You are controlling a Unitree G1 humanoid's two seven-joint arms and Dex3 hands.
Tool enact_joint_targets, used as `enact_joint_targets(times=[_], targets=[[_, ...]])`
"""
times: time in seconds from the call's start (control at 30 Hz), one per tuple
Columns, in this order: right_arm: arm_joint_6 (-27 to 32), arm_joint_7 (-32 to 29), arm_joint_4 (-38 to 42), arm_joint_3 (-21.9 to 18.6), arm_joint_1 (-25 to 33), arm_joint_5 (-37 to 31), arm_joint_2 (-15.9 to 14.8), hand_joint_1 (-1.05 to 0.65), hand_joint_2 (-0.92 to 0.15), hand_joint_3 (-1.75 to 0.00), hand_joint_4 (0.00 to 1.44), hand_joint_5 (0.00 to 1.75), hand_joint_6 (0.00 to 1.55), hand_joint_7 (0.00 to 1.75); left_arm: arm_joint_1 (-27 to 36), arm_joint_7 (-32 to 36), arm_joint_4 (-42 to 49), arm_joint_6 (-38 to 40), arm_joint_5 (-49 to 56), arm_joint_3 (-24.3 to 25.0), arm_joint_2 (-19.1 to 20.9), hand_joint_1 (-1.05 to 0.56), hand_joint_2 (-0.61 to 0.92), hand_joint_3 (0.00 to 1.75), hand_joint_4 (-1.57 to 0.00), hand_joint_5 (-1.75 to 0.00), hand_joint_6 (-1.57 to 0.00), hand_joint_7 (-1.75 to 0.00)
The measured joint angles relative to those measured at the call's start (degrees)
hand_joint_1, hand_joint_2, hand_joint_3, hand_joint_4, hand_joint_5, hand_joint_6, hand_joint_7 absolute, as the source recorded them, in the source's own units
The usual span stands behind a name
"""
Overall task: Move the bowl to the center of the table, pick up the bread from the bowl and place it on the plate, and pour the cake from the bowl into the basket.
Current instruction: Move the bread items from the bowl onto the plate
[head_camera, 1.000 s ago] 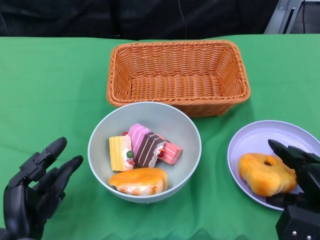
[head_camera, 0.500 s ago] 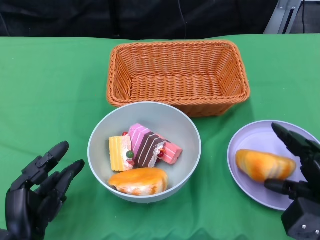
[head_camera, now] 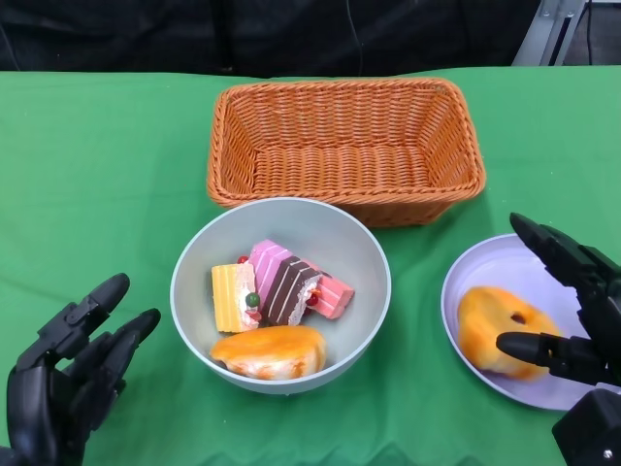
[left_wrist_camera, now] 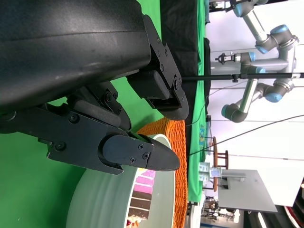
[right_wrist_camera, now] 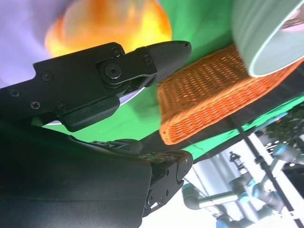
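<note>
The grey bowl (head_camera: 325, 231) stands mid-table, holding a yellow cake (head_camera: 233, 296), a pink and brown striped cake (head_camera: 283, 282) and an orange bread (head_camera: 269, 351). A second orange bread (head_camera: 497, 328) lies on the lilac plate (head_camera: 505, 267) at the right. My right hand (head_camera: 572, 306) hovers over the plate with fingers spread; its thumb tip is at the bread's near edge and the other fingers are clear of it. The right wrist view shows that bread (right_wrist_camera: 114, 23) beyond a finger (right_wrist_camera: 142, 61). Left of the bowl, my left hand (head_camera: 68, 374) holds nothing, fingers apart.
A brown wicker basket (head_camera: 344, 146) stands just behind the bowl, nearly touching its rim. Green cloth covers the table. The left wrist view shows the bowl (left_wrist_camera: 104, 209) close by my fingers (left_wrist_camera: 133, 152), with the basket (left_wrist_camera: 175, 142) beyond it.
My right hand has risen off the bread, which has rolled and settled on the plate. The left hand has barely shifted. Bowl and basket are still.
</note>
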Motion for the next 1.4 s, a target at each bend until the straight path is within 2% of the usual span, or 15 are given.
enact_joint_targets(times=[0.17, 0.23, 0.4, 0.6, 0.8, 1.07, 1.4], targets=[[-0.8, 2.2, -4.6, -1.4, 1.6, 2.7, 0.4, -0.91, -0.92, -0.06, 0.33, 0.07, 0.28, 0.03, -0.2, 0.0, 0.1, 0.0, 0.0, 0.1, 0.0, -0.62, 0.92, 0.14, -0.95, 0.0, -0.84, 0.0], [-1.3, 2.5, -5.8, -1.8, 2.2, 3.6, 1.0, -0.86, -0.9, -0.03, 0.44, 0.12, 0.35, 0.06, -0.4, -0.2, 0.1, 0.0, -0.1, 0.1, 0.0, -0.62, 0.92, 0.14, -0.94, 0.0, -0.83, 0.0], [-4.0, 3.9, -9.0, -2.7, 2.9, 5.2, 2.7, -0.82, -0.89, -0.01, 0.54, 0.15, 0.41, 0.05, -0.5, -0.3, 0.3, 0.0, -0.1, 0.2, 0.0, -0.62, 0.92, 0.14, -0.95, 0.0, -0.83, 0.0], [-3.5, 10.6, -16.0, -2.8, 3.5, 8.4, 3.7, -0.82, -0.89, 0.0, 0.59, 0.17, 0.45, 0.05, -0.6, -0.4, 0.3, -0.1, 0.0, 0.2, 0.0, -0.63, 0.92, 0.13, -0.94, 0.0, -0.83, 0.0], [-2.2, 16.2, -18.9, -2.7, 3.4, 11.4, 5.8, -0.8, -0.88, 0.0, 0.65, 0.2, 0.53, 0.07, -0.6, -0.1, 0.3, -0.2, 0.7, 0.2, 0.0, -0.63, 0.92, 0.13, -0.94, 0.0, -0.84, 0.0], [-1.7, 21.6, -18.3, -2.5, -1.0, 12.6, 6.9, -0.75, -0.85, 0.0, 0.7, 0.23, 0.61, 0.07, -0.6, 0.1, -2.4, 0.2, 0.4, 0.0, -0.3, -0.59, 0.92, 0.13, -0.94, 0.0, -0.83, 0.0], [-5.4, 24.9, -14.7, -0.8, -6.3, 12.0, 7.1, -0.77, -0.87, -0.01, 0.71, 0.23, 0.63, 0.05, -1.2, 1.6, -4.6, 1.3, 0.9, -1.0, -1.0, -0.58, 0.92, 0.14, -0.96, -0.01, -0.84, 0.0]])
